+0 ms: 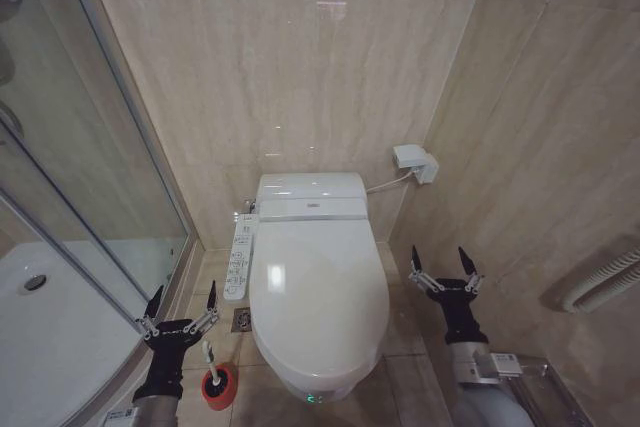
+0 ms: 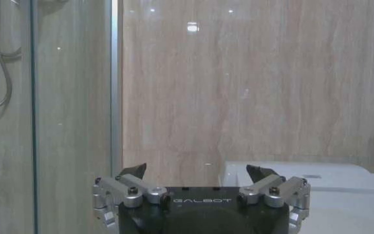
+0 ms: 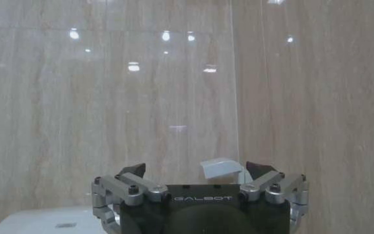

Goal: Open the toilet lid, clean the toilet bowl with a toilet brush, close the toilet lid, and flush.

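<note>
Facing a tiled bathroom corner, the robot has both arms raised low on either side of the toilet. The toilet lid lies flat and closed over the toilet bowl, of which only the front of the white base shows beneath the lid's edge. The left hand hovers over the floor just beside the glass shower door, fingers spread wide and grasping nothing. The right hand hovers on the opposite side of the toilet near the side wall, likewise spread and empty. The toilet brush stands upright in its red holder on the floor, between the left hand and the toilet base, just below the hand and apart from it. A white control panel runs along the toilet's left flank. A small white wall box sits to the right of the tank, joined to it by a cable.
</note>
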Tool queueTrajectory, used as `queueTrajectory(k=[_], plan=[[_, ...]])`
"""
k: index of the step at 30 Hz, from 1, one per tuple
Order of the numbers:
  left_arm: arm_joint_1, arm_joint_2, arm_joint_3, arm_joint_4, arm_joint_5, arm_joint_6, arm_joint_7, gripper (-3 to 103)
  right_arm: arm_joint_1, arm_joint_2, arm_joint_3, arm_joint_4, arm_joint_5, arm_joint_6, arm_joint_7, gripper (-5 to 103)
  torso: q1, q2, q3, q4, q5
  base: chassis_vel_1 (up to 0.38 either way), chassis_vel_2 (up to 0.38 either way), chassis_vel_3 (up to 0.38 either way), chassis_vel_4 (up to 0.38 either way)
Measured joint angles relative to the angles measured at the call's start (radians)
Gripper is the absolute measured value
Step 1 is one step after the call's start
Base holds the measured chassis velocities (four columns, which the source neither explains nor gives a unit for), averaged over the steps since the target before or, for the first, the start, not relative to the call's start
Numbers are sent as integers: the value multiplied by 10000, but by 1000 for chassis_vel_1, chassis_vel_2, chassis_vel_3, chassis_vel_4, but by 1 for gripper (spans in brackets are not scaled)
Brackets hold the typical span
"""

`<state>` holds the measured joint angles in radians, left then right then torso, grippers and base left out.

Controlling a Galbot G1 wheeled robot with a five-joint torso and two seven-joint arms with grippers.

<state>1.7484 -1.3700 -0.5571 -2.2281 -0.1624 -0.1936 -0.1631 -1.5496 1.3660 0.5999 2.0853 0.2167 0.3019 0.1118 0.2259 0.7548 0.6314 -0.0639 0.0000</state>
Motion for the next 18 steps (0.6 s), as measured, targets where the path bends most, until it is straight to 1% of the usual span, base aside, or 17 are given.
queueTrajectory(k=[18], plan=[[0,0,0,0,0,0,0,100,-106,127,24,-7,78,-10,-120,100,0,0,0,0,0,0,0,0,0]])
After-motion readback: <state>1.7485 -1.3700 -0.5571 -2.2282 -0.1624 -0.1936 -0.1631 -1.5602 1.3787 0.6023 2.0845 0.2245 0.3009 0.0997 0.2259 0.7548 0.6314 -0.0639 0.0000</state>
